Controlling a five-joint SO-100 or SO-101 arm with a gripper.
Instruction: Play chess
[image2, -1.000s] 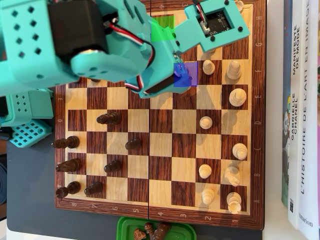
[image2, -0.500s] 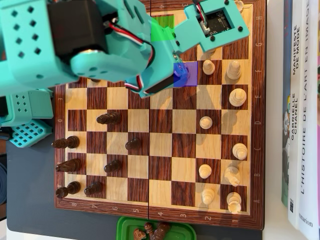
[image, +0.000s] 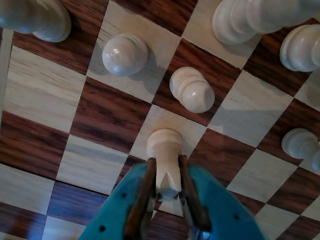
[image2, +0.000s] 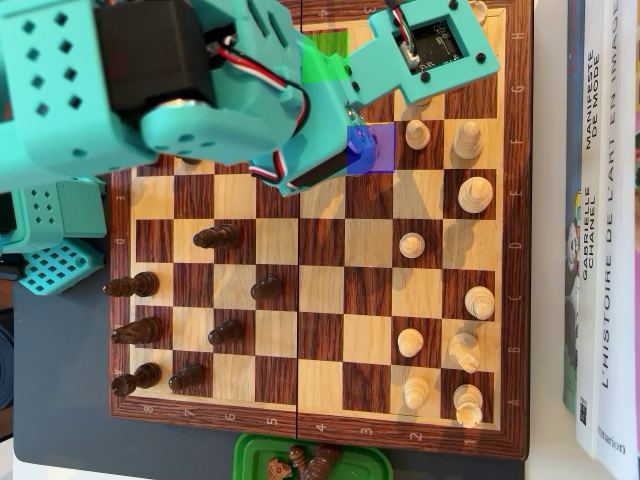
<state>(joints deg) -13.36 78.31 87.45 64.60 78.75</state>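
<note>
The wooden chessboard (image2: 320, 290) carries white pieces on the right and dark pieces on the left in the overhead view. In the wrist view my teal gripper (image: 166, 161) is shut on a white piece (image: 164, 146), its brown pads (image: 148, 172) pressed on both sides. The piece stands upright with its base over a light square. In the overhead view the gripper (image2: 358, 150) sits over a blue-tinted square (image2: 384, 136), and the held piece is hidden beneath it. A green-tinted square (image2: 326, 55) lies two files further up.
White pawns (image: 125, 54) (image: 192, 90) stand close ahead of the held piece, with taller white pieces (image: 240, 20) beyond. A green tray (image2: 250, 462) with captured dark pieces sits below the board. Books (image2: 600, 220) lie along the right edge.
</note>
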